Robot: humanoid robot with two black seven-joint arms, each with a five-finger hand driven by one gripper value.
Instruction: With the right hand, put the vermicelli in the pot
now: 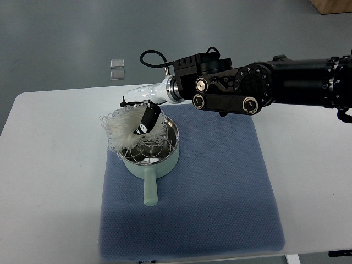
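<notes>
Grey floor fills the upper part of the top view, and below it stands a white table (49,165) with rounded corners. On the floor beyond the table's far edge lie two small clear square packets (116,69), one just behind the other. A blue textured mat (220,187) covers the middle of the table.

At the mat's far left corner sits a pale mint-green pot (148,157) with a shiny metal interior. Its short handle points toward the near edge of the table.

The robot's black right arm (286,82) comes in from the right edge and reaches across to the pot. It ends in the right hand (144,107), which has a white, glossy body and dark fingertips (147,121). The fingers are curled downward and closed around a bundle of vermicelli (124,129), a tangled nest of thin white translucent strands. The bundle hangs at the pot's far left rim, partly spilling outside the rim to the left and partly lying over the pot's opening. More looping strands show inside the pot.
</notes>
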